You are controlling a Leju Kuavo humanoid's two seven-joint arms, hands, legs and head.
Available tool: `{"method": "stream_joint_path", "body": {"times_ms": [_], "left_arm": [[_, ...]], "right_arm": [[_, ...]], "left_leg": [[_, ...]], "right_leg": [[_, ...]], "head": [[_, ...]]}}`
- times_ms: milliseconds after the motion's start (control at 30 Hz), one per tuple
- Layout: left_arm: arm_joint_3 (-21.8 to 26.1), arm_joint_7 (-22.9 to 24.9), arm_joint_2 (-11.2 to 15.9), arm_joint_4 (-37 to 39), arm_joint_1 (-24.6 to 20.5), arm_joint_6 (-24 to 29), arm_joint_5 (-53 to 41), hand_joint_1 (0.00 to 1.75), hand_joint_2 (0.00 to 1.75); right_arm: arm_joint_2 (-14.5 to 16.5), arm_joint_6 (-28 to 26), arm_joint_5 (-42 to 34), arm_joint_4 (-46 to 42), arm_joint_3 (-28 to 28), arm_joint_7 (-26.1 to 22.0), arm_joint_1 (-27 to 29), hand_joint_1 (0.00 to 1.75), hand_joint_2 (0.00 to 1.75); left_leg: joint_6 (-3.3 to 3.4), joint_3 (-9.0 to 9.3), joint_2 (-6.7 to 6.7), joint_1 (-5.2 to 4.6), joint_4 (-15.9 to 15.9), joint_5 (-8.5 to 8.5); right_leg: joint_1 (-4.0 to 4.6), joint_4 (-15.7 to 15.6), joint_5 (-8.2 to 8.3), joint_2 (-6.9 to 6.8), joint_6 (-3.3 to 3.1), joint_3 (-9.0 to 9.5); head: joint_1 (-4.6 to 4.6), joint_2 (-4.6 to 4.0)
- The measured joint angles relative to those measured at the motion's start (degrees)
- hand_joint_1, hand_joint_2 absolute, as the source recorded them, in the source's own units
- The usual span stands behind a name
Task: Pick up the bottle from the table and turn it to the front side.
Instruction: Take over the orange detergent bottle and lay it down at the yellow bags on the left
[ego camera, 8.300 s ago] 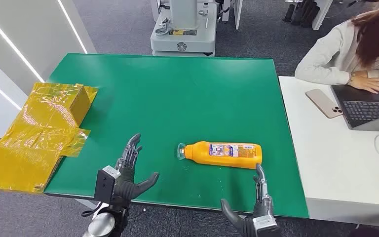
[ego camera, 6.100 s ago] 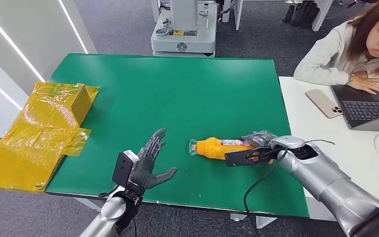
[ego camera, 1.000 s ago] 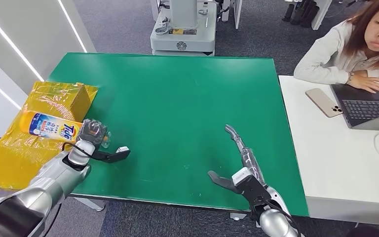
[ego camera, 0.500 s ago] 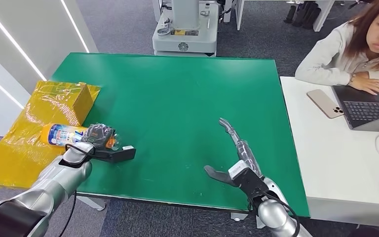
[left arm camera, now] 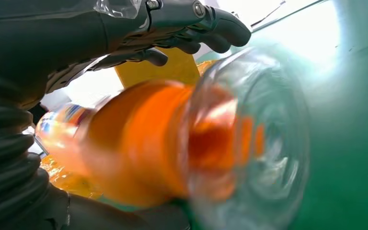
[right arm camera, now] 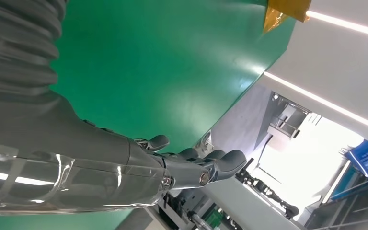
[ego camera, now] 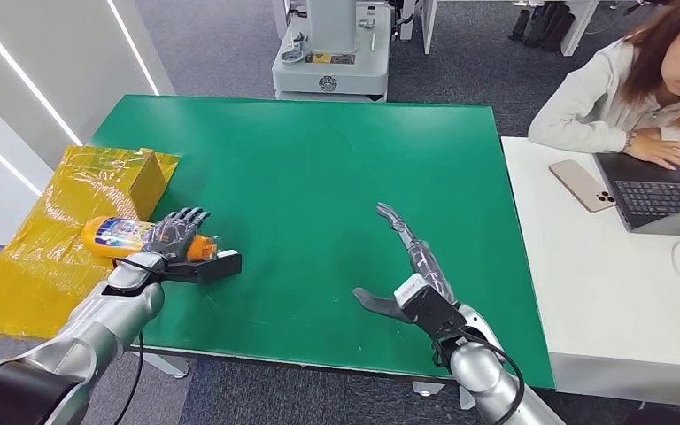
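Your left hand [ego camera: 177, 236] is open by the orange bottle [ego camera: 124, 235] beside the yellow box [ego camera: 97, 181]; your right hand [ego camera: 407, 266], fingers spread, holds nothing above the green table [ego camera: 319, 168].

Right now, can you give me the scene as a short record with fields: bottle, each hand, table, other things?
bottle: orange bottle lying on its side at the table's left edge, label partly showing
left hand: left hand open near the bottle's neck
right hand: right hand open above the table, holds nothing
table: green table
other things: yellow wrapped box on the table's left end; a person at a laptop
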Motion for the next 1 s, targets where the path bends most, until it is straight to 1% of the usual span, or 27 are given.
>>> {"method": "stream_joint_path", "body": {"times_ms": [133, 233, 267, 333, 433, 467, 533, 567, 600, 700, 767, 833, 900, 933, 1000], "left_arm": [[1.01, -1.26, -0.28, 0.00, 0.22, 0.02, 3.11, 0.00, 1.75], [3.37, -5.59, -1.29, -0.15, 1.51, 2.17, 9.89, 0.00, 1.75], [4.59, -8.09, -1.92, -0.44, 2.34, 3.72, 13.30, 0.00, 1.75], [7.45, -14.64, -3.68, -1.89, 4.39, 7.75, 21.54, 0.00, 1.75], [11.07, -24.99, -7.10, -6.77, 7.93, 13.32, 34.50, 0.00, 1.75], [11.61, -27.72, -8.23, -9.33, 9.25, 14.51, 38.76, 0.00, 1.75], [11.67, -31.17, -9.98, -14.72, 11.68, 16.28, 45.28, 0.00, 1.75], [11.33, -32.14, -10.66, -17.73, 12.89, 17.57, 46.59, 0.00, 1.75], [10.74, -32.63, -11.19, -20.83, 14.09, 19.13, 45.66, 0.00, 1.75], [7.85, -33.17, -12.39, -31.86, 18.36, 22.80, 36.60, 0.00, 1.75], [5.35, -33.24, -13.11, -38.87, 21.21, 23.24, 31.19, 0.00, 1.75], [2.94, -33.27, -13.76, -44.25, 23.31, 23.27, 28.10, 0.00, 1.75], [0.96, -33.27, -14.10, -47.58, 24.56, 23.28, 28.67, 0.00, 1.75], [-0.04, -33.27, -14.14, -48.47, 24.90, 23.27, 30.60, 0.00, 1.75], [-3.08, -32.90, -14.03, -49.05, 25.23, 22.69, 38.42, 0.00, 1.75]], "right_arm": [[0.14, -0.22, -0.34, 0.81, 0.28, 0.01, -0.10, 0.00, 1.75], [0.13, -0.83, -1.03, 1.55, 0.44, -0.21, -0.06, 0.00, 1.75], [0.13, -1.10, -1.34, 1.75, 0.46, -0.38, 0.01, 0.00, 1.75], [0.13, -1.69, -2.03, 2.02, 0.47, -0.73, 0.43, 0.00, 1.75], [0.13, -3.02, -3.09, 2.11, 0.46, -1.72, 1.88, 0.00, 1.75], [0.13, -3.74, -3.57, 2.11, 0.45, -2.36, 2.52, 0.00, 1.75], [0.13, -5.32, -4.73, 2.06, 0.39, -3.81, 3.81, 0.00, 1.75], [0.13, -6.00, -5.36, 1.95, 0.36, -4.51, 4.50, 0.00, 1.75], [0.13, -6.51, -5.91, 1.79, 0.33, -5.08, 5.18, 0.00, 1.75], [0.13, -7.62, -7.20, 1.10, 0.32, -6.50, 7.35, 0.00, 1.75], [0.13, -8.40, -8.12, 0.51, 0.25, -7.56, 8.83, 0.00, 1.75], [0.13, -9.25, -8.96, -0.29, 0.01, -8.55, 10.19, 0.00, 1.75], [0.13, -10.23, -9.46, -1.35, -0.43, -9.30, 11.56, 0.00, 1.75], [0.13, -10.78, -9.58, -2.04, -0.71, -9.60, 12.41, 0.00, 1.75], [0.16, -12.00, -9.71, -4.17, -1.49, -10.10, 14.86, 0.00, 1.75]], "left_leg": [[0.00, 0.00, 0.00, 0.00, 0.00, 0.00], [0.00, 0.00, 0.00, -0.01, 0.01, 0.00], [0.00, -0.01, 0.00, -0.01, 0.01, 0.00], [0.00, -0.03, -0.01, -0.01, 0.03, 0.00], [0.04, -0.08, -0.01, -0.02, 0.04, -0.03], [0.06, -0.09, 0.00, -0.02, 0.04, -0.05], [0.11, -0.09, 0.04, -0.03, 0.04, -0.09], [0.13, -0.10, 0.04, -0.02, 0.04, -0.11], [0.15, -0.10, 0.04, -0.02, 0.04, -0.14], [0.18, -0.11, 0.03, -0.02, 0.04, -0.19], [0.19, -0.13, 0.03, -0.02, 0.04, -0.22], [0.20, -0.13, 0.06, -0.02, 0.04, -0.26], [0.22, -0.12, 0.08, -0.02, 0.04, -0.31], [0.23, -0.11, 0.07, -0.02, 0.03, -0.33], [0.27, -0.13, -0.01, -0.02, 0.03, -0.35]], "right_leg": [[0.00, 0.00, 0.00, 0.00, 0.00, 0.00], [0.00, -0.02, 0.00, 0.00, 0.00, -0.01], [0.00, -0.03, 0.00, 0.00, 0.00, -0.02], [-0.01, -0.06, 0.00, 0.00, 0.01, -0.04], [-0.01, -0.12, 0.00, 0.00, 0.01, -0.04], [-0.02, -0.14, 0.00, 0.02, 0.02, -0.04], [-0.02, -0.18, 0.00, 0.06, 0.02, -0.05], [-0.02, -0.19, 0.00, 0.07, 0.02, -0.05], [-0.02, -0.20, -0.01, 0.06, 0.03, -0.05], [-0.02, -0.22, -0.06, 0.05, 0.09, -0.05], [-0.02, -0.22, -0.10, 0.05, 0.14, -0.05], [-0.02, -0.23, -0.12, 0.07, 0.17, -0.06], [-0.02, -0.24, -0.13, 0.09, 0.18, -0.06], [-0.02, -0.25, -0.14, 0.08, 0.20, -0.06], [-0.01, -0.25, -0.18, 0.00, 0.23, -0.05]], "head": [[0.00, 0.00], [0.00, 0.00], [0.00, 0.01], [0.00, 0.01], [0.01, 0.00], [0.01, 0.00], [0.00, 0.01], [0.01, 0.01], [0.00, 0.01], [-0.01, 0.01], [0.01, 0.00], [0.01, 0.00], [0.00, 0.01], [-0.01, 0.01], [-0.01, 0.01]]}}
